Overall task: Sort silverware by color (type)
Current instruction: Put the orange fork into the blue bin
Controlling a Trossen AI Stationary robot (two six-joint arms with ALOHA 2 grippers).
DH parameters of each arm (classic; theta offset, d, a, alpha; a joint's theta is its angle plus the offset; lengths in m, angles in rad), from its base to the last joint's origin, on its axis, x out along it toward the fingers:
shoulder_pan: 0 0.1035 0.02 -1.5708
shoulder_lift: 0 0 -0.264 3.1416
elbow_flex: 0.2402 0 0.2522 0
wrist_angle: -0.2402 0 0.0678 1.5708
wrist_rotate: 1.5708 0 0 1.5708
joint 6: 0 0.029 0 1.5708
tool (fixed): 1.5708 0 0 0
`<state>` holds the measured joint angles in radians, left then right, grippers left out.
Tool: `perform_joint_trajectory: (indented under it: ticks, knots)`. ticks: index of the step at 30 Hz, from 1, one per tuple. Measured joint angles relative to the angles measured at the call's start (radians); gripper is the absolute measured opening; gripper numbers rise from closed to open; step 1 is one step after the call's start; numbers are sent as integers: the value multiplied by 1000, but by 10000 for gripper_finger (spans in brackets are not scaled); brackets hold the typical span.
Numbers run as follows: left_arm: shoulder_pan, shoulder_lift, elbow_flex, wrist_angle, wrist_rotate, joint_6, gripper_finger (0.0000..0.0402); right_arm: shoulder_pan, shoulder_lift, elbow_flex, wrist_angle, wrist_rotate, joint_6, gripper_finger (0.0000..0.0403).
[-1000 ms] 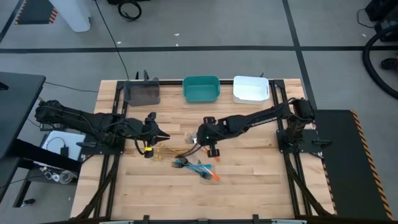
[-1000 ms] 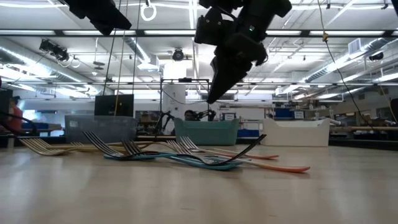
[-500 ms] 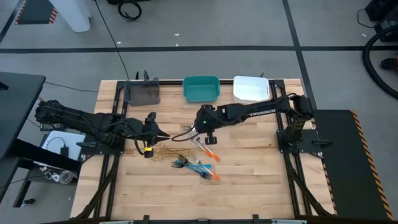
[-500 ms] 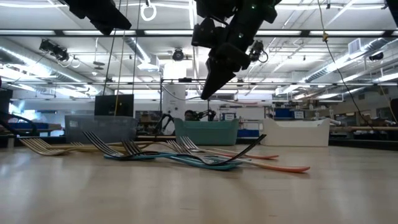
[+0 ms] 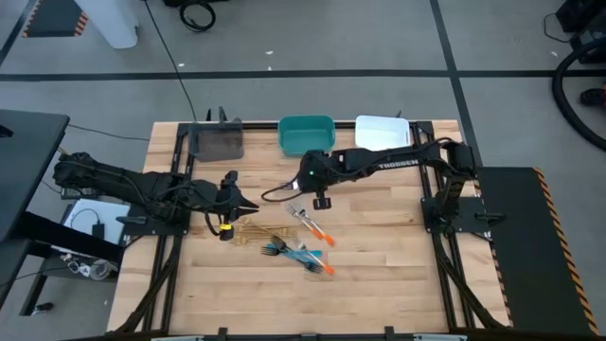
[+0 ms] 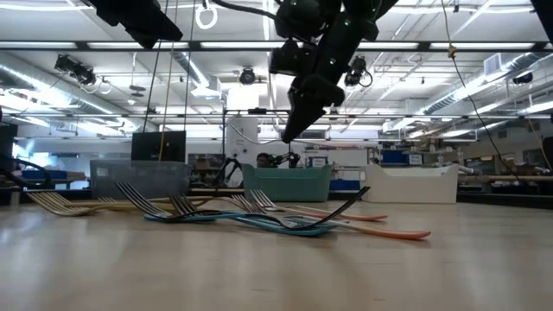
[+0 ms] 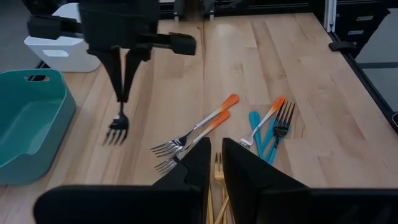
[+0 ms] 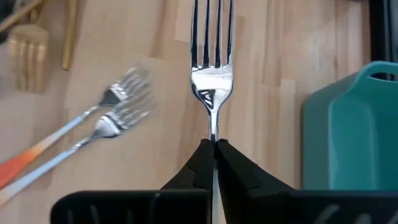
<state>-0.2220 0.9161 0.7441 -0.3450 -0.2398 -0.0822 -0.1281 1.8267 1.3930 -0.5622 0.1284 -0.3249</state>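
The table (image 5: 379, 284) is showing a pale butcher-block top of narrow wooden strips. Along its far edge three rectangular plastic bins are sitting in a row: a grey bin (image 5: 218, 142), a teal bin (image 5: 307, 135) with rounded corners and a handle slot, and a white bin (image 5: 383, 135).

Most of the silverware is lying in a loose heap near the middle of the table. Two orange-handled forks (image 7: 198, 129) are lying side by side, their shiny silver heads touching. Just beside them, blue-handled pieces (image 7: 256, 127) are lying crossed with another orange-handled fork (image 7: 264, 121) and a dark fork (image 7: 283, 121). Slim gold pieces (image 5: 248, 230) are lying at the left end of the heap, by the left gripper.

The right gripper (image 8: 213, 149) is hovering above the table between the heap and the teal bin. Its narrow dark fingers are pinching almost fully together on the thin neck of a silver metal fork (image 8: 212, 59), whose polished, four-tined head is sticking out ahead of the fingertips. In the left wrist view this fork (image 7: 117, 129) is hanging tines-down, clear of the wood.

The left gripper (image 7: 215, 152) is waiting high over the left end of the heap, its two blocky black fingers nearly closed with only a slit between them, and it is holding nothing.
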Motion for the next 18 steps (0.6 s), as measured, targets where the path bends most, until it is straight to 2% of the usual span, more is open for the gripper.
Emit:
perform_joint_trajectory:
  ticks: [18]
  knots:
    - [0,0,0,2,-2,9,50,-82,0,0,55,-27,-88,13]
